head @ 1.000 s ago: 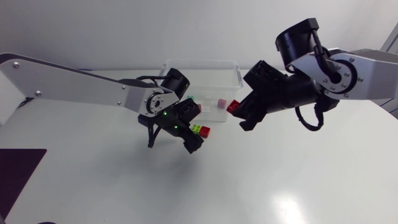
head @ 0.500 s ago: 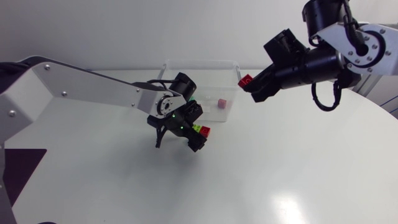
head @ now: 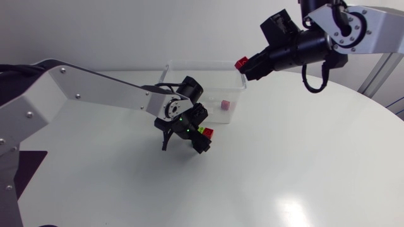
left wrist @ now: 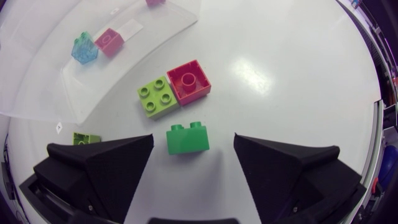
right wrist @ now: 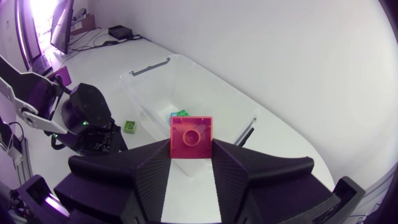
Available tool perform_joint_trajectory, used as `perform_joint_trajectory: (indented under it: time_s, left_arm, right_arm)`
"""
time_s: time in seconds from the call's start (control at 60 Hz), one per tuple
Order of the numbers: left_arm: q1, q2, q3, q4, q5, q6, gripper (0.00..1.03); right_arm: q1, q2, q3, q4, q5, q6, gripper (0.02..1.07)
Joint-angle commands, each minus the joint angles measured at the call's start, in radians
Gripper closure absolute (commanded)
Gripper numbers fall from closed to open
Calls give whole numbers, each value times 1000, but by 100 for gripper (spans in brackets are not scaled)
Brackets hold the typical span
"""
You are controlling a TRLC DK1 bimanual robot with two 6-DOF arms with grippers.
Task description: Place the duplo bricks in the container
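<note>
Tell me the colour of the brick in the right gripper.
Red; the brick shows best in the right wrist view.

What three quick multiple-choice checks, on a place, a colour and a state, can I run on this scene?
1. Where is the green brick?
A. On the table, between the left gripper's fingers
B. In the container
C. In the right gripper

2. What colour is the brick in the right gripper?
A. Blue
B. Red
C. Yellow

3. What state is the left gripper in?
A. Shut on the green brick
B. Shut on the container's wall
C. Open

Answers:
1 A: the left wrist view shows it lying between the two fingers, outside the container.
2 B: the right wrist view shows a red brick clamped between the fingers.
3 C: its fingers stand wide apart, with a gap on each side of the green brick.
</note>
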Motion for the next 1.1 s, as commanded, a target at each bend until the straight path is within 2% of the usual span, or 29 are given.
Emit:
perform_joint_trajectory:
  time_s: [0.0,0.05,0.15,0.633,0.683,0.8,0.867,1.083]
  left_arm:
    - [-9,22,31,-1,-5,-29,26]
    - [-9,22,33,-1,-5,-31,35]
    - [-9,33,34,-1,-11,-32,62]
    - [-9,36,17,-3,-11,-37,65]
    - [-9,19,10,-6,-11,-37,65]
    - [7,-64,-9,-12,-13,-31,65]
    - [25,-117,-12,-16,-13,-26,65]
    - [76,-277,10,-58,-13,-6,65]
  right_arm:
    - [-5,65,44,20,1,34,84]
    - [-5,94,61,25,1,39,84]
    - [-5,146,90,37,6,44,84]
    - [-1,321,182,63,38,50,82]
    - [-1,324,191,63,41,53,70]
    - [1,321,205,53,55,54,20]
    - [1,300,199,53,58,54,14]
    - [16,203,128,51,60,39,14]
